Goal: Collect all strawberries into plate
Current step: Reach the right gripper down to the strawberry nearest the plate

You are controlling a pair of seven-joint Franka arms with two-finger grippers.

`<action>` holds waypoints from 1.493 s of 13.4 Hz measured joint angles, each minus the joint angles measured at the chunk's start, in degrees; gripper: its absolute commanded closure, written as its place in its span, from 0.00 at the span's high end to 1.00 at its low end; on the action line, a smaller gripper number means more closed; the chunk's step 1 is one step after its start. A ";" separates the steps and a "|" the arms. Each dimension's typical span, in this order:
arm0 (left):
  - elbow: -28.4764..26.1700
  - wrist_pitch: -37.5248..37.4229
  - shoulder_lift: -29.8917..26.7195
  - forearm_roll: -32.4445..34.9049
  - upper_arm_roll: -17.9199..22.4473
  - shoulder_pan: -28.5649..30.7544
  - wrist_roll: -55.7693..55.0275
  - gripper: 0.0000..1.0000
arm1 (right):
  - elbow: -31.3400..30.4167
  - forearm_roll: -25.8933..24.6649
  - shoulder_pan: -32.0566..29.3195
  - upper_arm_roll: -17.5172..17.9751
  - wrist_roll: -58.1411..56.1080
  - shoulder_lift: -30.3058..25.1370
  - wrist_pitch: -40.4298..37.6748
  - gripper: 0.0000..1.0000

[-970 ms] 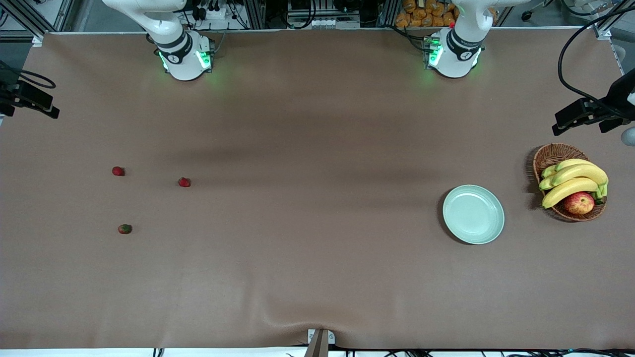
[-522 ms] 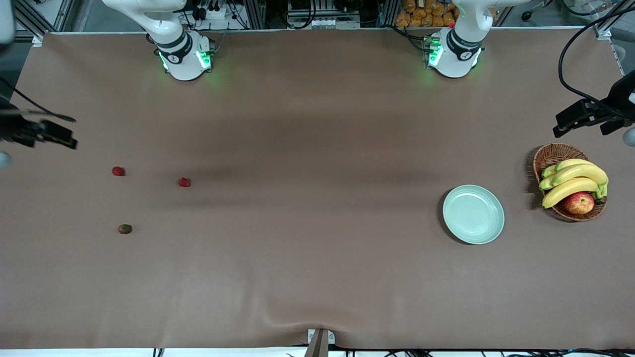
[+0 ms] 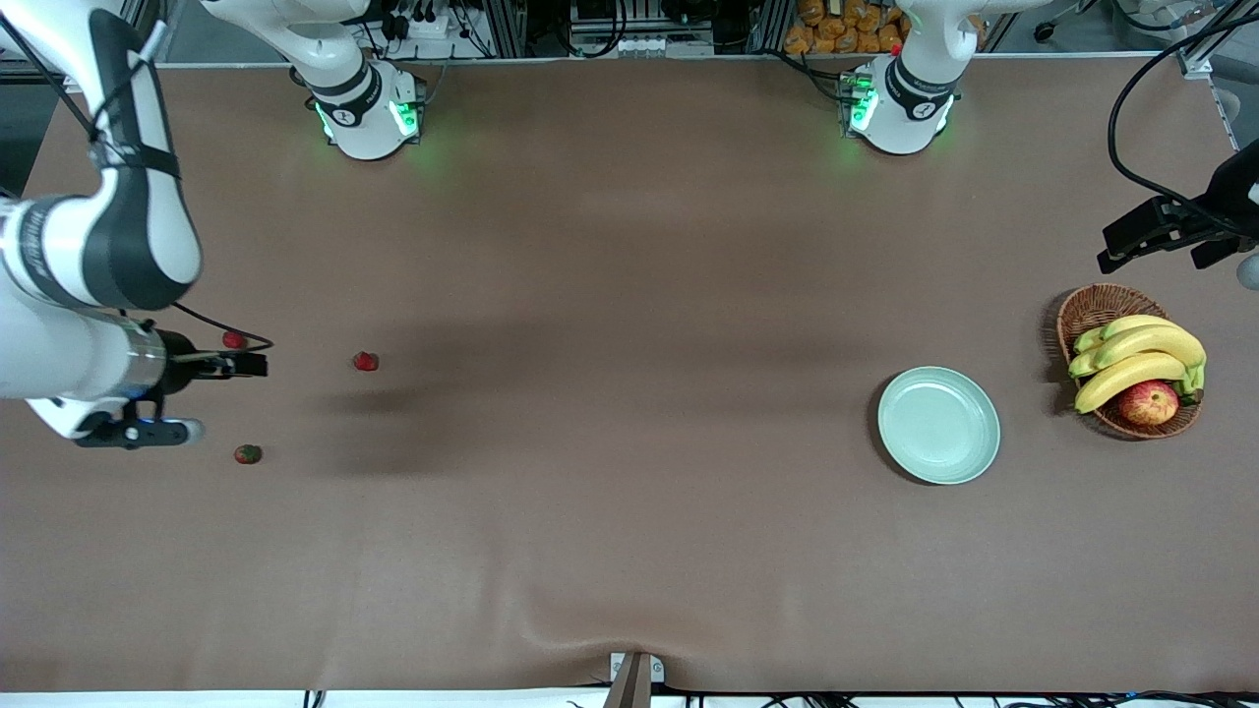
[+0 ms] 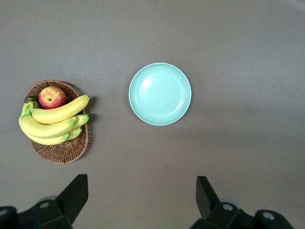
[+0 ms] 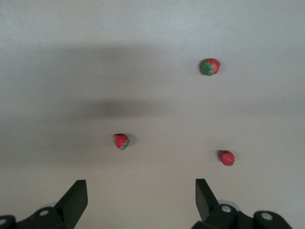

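Swung right in over the table since a second ago, that right arm (image 3: 93,246), from a mere sliver at the edge to looming large over its own end. Now hanging the right gripper (image 5: 140,191) above the three strawberries, jaws spread wide, nothing between them. Plenty of bare tabletop showing between the two dark fingers (image 5: 76,198) in the right wrist view.

Down below, all loose on the brown table cover (image 3: 629,551): first strawberry (image 3: 234,339), partly crossed by the arm's cable in the front view; second strawberry (image 3: 366,361), beside it and a little more toward the table's middle; greenish strawberry (image 3: 248,453), nearest the front camera of the three. Well apart from one another, none touched, none lifted.

Over at the left arm's end, no change at all: left arm waiting, left gripper (image 4: 143,183) up over the table, looking down on plate and basket, jaws wide too and holding nothing.

Mint-green plate (image 3: 939,425) flat on the cover, bare, well apart from every berry. Just beside it, toward the table's end, wicker basket (image 3: 1092,300) with bananas (image 3: 1141,359) and a red-yellow apple (image 3: 1148,402) inside. Not one strawberry on the plate yet.
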 measured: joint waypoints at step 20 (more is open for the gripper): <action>-0.49 2.97 2.51 0.00 -0.54 -1.57 0.00 1.00 | -29.65 0.07 3.30 1.44 -10.36 -2.64 27.77 1.00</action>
